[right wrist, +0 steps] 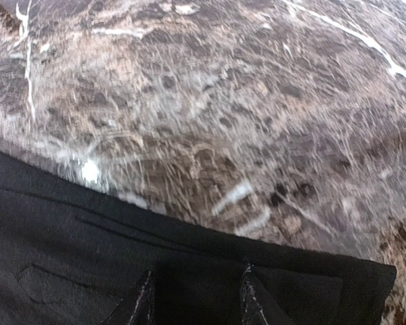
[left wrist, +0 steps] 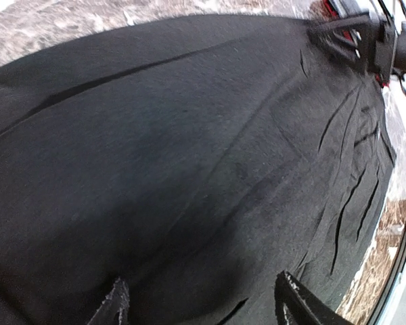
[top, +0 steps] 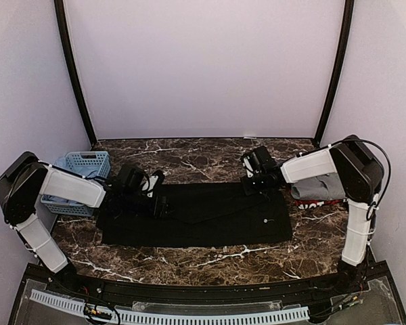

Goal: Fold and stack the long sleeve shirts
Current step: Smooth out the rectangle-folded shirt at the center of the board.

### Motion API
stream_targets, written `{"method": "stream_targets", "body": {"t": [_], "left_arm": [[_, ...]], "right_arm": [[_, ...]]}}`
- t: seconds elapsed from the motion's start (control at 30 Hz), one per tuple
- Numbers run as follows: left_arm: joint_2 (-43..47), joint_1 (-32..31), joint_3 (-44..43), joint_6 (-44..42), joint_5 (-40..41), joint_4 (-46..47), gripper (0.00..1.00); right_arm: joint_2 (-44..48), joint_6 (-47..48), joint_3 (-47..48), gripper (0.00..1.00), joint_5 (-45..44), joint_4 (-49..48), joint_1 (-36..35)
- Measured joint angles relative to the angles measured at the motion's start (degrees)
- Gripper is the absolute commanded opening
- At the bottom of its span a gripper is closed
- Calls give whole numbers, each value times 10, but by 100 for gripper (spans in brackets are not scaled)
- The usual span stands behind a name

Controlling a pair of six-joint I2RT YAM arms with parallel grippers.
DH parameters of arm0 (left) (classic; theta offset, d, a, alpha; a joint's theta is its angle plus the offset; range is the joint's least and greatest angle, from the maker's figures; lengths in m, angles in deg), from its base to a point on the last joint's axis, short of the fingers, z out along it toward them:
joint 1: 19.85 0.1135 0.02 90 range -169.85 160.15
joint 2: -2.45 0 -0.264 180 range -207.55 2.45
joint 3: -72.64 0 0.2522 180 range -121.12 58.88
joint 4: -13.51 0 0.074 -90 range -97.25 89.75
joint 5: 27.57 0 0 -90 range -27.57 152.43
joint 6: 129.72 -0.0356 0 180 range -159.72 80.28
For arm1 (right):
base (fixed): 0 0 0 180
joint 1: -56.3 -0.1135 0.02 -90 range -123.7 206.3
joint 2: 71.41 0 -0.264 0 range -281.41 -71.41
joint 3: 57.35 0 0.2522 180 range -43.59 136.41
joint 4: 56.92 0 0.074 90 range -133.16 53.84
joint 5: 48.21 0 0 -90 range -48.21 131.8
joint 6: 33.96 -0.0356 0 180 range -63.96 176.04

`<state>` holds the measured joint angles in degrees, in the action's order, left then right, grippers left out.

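The black shirt (top: 203, 220) is lying spread flat and lengthwise across the middle of the counter (top: 189, 261), with a strip of bare marble showing along its near edge. At the shirt's left end the left tool (left wrist: 201, 288) is sitting low over the cloth, its jaws standing wide apart. Its fingers (left wrist: 115, 308) are pointing down at smooth fabric and are gripping nothing. From there, long creases are running through the shirt toward its right end.

At the shirt's far right corner the right tool (right wrist: 196, 277) is reaching down onto the far hem. Its jaws are standing partly open, narrower than the left one's. The hem is lying flat between the tips and is not being pinched, and bare marble is showing just beyond it.

Just off the shirt's right end the grey shirt (top: 325, 186) is lying folded, partly under the right arm, with the red-edged shirt (top: 312, 202) peeking out at its near side. Beyond the shirt's far left corner the basket (top: 88, 164) is sitting behind the left arm
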<state>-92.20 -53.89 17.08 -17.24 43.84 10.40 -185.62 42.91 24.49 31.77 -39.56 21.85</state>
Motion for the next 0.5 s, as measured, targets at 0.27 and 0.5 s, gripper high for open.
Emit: {"method": "stream_targets", "body": {"t": [0.27,0.5], "left_arm": [[65,0,0,18,30,3,76],[121,0,21,54,102,-34,76]], "right_arm": [[89,8,-86,47,16,-8,7],[144,17,-136,47,22,-10,7]]}}
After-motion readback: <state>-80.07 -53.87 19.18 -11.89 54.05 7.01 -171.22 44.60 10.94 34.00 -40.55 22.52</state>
